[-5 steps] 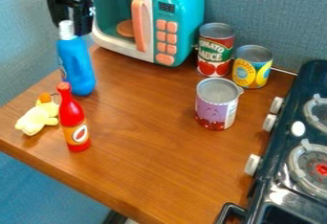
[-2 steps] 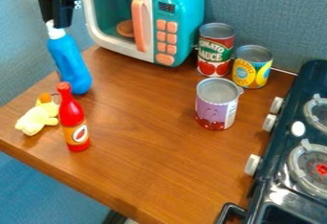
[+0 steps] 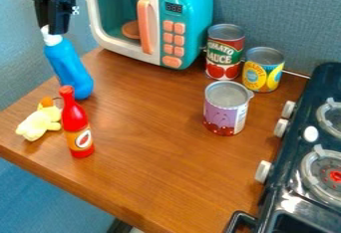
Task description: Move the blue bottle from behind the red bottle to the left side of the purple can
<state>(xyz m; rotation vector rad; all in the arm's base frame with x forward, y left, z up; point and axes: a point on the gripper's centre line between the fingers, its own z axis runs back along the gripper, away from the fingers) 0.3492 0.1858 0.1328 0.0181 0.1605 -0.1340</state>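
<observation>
Well, in the camera view my gripper [image 3: 53,28] seems to have its fingers clasped on the white cap [image 3: 51,38] of the blue squeeze bottle [image 3: 69,70], which slants beneath them, base low by the wooden tabletop [image 3: 156,165]. I judge this to be the grasping step; any move from here calls for a steady grip. Further below my fingers are the red sauce bottle [image 3: 77,122] and yellow plush toy [image 3: 39,121]; the toy microwave [image 3: 185,8] is beside them.

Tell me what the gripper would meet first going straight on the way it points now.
Likely the white cap of the tilted blue bottle: the gripper points down, its lower end right at the cap. Depth is unclear; they may already touch.
</observation>
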